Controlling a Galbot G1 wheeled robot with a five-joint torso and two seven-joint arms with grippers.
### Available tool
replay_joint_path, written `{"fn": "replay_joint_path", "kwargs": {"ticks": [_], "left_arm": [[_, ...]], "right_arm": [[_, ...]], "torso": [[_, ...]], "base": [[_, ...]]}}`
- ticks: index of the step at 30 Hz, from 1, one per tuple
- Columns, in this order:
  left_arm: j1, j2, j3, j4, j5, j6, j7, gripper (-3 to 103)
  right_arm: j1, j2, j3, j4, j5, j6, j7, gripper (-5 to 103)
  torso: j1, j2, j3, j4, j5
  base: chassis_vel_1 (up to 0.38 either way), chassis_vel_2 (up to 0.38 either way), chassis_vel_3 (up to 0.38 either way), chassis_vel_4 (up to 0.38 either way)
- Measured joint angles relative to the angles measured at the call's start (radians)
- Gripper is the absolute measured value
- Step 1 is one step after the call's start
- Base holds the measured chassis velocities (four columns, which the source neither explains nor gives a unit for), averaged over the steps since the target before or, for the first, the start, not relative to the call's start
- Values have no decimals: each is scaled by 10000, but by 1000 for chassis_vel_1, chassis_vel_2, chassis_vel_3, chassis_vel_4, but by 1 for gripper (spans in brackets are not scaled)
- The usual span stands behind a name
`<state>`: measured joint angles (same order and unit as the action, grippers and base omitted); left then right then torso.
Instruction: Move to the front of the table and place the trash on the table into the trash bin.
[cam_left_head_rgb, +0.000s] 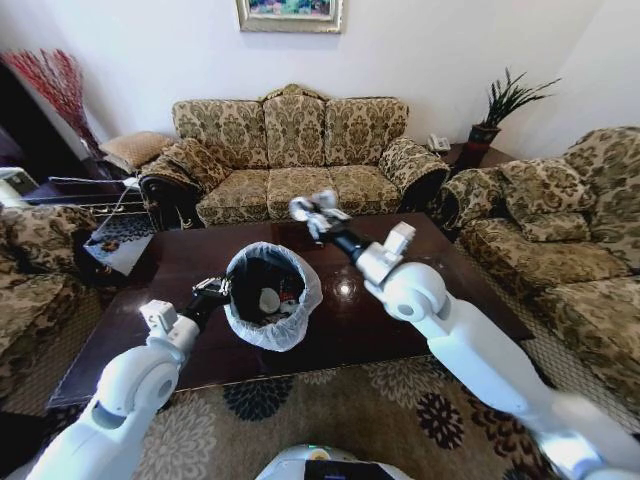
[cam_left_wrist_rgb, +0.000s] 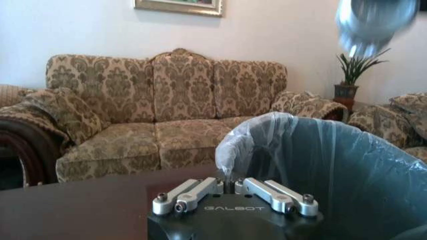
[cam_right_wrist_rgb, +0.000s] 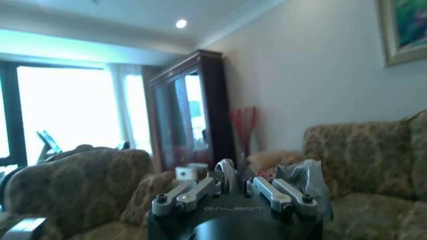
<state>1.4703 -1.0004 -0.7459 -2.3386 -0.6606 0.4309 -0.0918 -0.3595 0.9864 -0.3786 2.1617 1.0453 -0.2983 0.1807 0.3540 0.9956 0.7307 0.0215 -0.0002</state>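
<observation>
The trash bin (cam_left_head_rgb: 262, 300), black with a white bag folded over its rim, stands on the dark brown table (cam_left_head_rgb: 420, 300) near the front edge. White trash (cam_left_head_rgb: 268, 298) lies inside it. My left gripper (cam_left_head_rgb: 212, 291) is at the bin's left rim. In the left wrist view this gripper (cam_left_wrist_rgb: 227, 186) is shut against the bag's edge (cam_left_wrist_rgb: 230, 150). My right gripper (cam_left_head_rgb: 318, 212) is raised above the table, behind and to the right of the bin. It is shut on a crushed clear plastic piece (cam_right_wrist_rgb: 303, 175) with a red patch.
Patterned sofas ring the table: one behind (cam_left_head_rgb: 290, 150), one at the right (cam_left_head_rgb: 560, 230), an armchair at the left (cam_left_head_rgb: 40, 260). A side table with a magazine (cam_left_head_rgb: 118, 245) stands at the left. A floral rug (cam_left_head_rgb: 300, 410) lies in front of the table.
</observation>
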Motion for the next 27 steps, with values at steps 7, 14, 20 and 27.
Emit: {"fn": "replay_joint_path", "kwargs": {"ticks": [7,14,20,27], "left_arm": [[-23,-92,-59,-46,-1,-41,-47,3],[-58,-150,-83,-113,-6,-59,-54,3],[-5,-145,-170,-150,-11,-68,-59,3],[65,-236,-203,-179,99,-70,-64,3]], "right_arm": [[-129,-72,-1115,109,-258,-548,256,17],[-215,-61,-1113,-61,-596,-537,399,50],[-162,31,32,-494,-801,81,923,71],[-891,-494,1685,-1384,-1371,413,1258,93]], "torso": [[0,0,0,-3,3],[0,0,0,-2,2],[0,0,0,-1,2],[0,0,0,-1,3]], "base": [[0,0,0,0],[0,0,0,0],[0,0,0,0],[0,0,0,0]]}}
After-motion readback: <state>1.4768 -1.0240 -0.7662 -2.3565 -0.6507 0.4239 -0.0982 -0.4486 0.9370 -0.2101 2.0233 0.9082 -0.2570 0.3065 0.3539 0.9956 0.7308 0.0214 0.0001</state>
